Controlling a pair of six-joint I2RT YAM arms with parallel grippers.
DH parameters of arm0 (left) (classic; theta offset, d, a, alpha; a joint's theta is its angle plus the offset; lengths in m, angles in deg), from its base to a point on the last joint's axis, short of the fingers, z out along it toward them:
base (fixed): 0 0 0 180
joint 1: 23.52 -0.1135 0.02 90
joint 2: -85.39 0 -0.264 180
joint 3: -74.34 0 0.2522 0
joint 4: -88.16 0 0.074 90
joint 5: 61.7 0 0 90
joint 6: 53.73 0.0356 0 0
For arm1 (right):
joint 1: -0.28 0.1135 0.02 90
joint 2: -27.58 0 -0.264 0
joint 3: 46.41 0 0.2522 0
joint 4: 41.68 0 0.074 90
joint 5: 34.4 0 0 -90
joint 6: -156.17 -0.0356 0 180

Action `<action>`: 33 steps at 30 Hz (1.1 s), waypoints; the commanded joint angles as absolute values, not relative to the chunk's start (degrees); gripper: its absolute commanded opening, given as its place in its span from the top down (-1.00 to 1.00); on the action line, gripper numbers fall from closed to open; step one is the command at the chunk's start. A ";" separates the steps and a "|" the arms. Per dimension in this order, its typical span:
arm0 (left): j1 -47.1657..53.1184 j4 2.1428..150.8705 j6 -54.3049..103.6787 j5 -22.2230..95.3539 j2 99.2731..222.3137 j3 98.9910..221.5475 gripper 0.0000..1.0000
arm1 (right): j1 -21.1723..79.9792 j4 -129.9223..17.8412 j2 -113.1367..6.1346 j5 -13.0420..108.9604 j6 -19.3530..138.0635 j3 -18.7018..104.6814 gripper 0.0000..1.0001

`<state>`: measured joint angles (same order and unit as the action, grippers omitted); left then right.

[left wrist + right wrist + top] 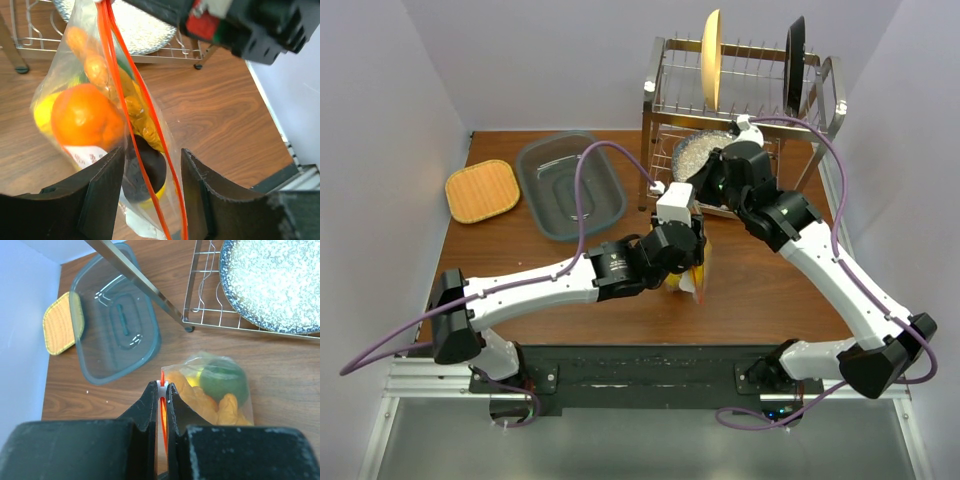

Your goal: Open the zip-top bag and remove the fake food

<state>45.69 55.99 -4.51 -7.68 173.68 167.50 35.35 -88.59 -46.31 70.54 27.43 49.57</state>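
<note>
The zip-top bag (100, 115) hangs upright above the wooden table, its orange-red zip strip (120, 100) running down its length. Inside it the fake food shows: an orange (85, 117), a dark brown piece (145, 170), yellow-orange pieces (200, 397) and a green piece (222, 380). My right gripper (163, 386) is shut on the white slider (162, 384) at the end of the strip. The jaws of my left gripper (152, 195) stand open on either side of the bag's lower part, with both strip lines between them. In the top view the bag (700, 282) peeks out beneath the left wrist.
A grey translucent tub (570, 185) and a woven yellow mat (482, 190) lie at the back left. The metal dish rack (740, 90) at the back holds a glittery plate (275, 280), an upright yellow plate (711, 60) and a black one (795, 65).
</note>
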 commanded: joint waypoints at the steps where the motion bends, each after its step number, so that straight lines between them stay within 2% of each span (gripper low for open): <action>1: 46.70 53.40 -3.72 -15.29 175.03 171.24 0.02 | 36.40 -87.35 -46.34 72.91 25.83 52.79 1.00; 6: 47.23 52.25 -4.95 -18.45 173.28 168.53 0.15 | 37.01 -87.17 -46.07 73.35 25.74 52.35 1.00; 25: 47.14 55.77 -4.42 -17.22 171.96 165.45 0.15 | 40.18 -87.35 -46.86 76.08 25.56 52.35 1.00; 26: 47.05 55.86 -4.86 -17.57 171.79 165.10 0.20 | 40.27 -87.44 -46.78 76.08 25.74 52.26 1.00; 31: 46.44 56.30 -5.22 -18.10 170.12 162.98 0.91 | 40.27 -88.05 -46.34 77.74 27.06 52.17 1.00; 32: 46.35 56.12 -5.22 -18.10 169.94 162.81 1.00 | 40.27 -87.97 -45.99 78.01 27.67 52.00 1.00; 33: 46.18 56.30 -5.22 -17.75 169.59 162.46 1.00 | 40.18 -88.05 -45.81 78.10 28.11 51.56 1.00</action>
